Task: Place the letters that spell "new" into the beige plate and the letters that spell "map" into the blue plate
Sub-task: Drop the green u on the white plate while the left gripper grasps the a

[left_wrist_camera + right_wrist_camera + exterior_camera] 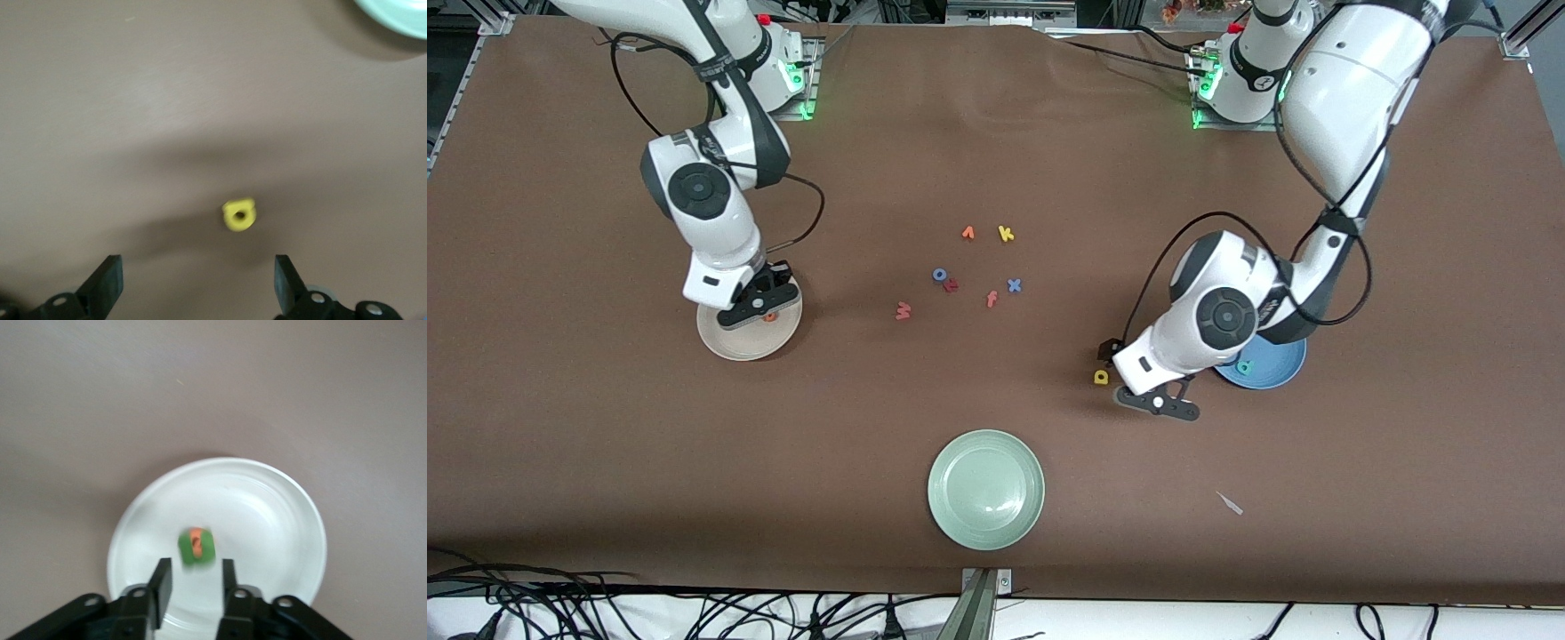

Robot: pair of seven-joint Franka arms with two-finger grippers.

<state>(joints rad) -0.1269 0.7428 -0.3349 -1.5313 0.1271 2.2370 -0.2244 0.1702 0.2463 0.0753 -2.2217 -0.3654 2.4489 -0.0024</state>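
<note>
Left gripper [1158, 402], lower right of the front view, jaws wide apart, empty, over the table beside the yellow a [1101, 377] and near the blue plate [1272, 372]. Right gripper [758, 305], at mid-left, jaws narrowly parted, holding nothing, over the beige plate [734, 342], which holds the green n [195, 547].

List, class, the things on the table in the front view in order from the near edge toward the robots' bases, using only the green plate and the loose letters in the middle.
Pale green plate → pinkish-red w → blue x → yellow k.
</note>
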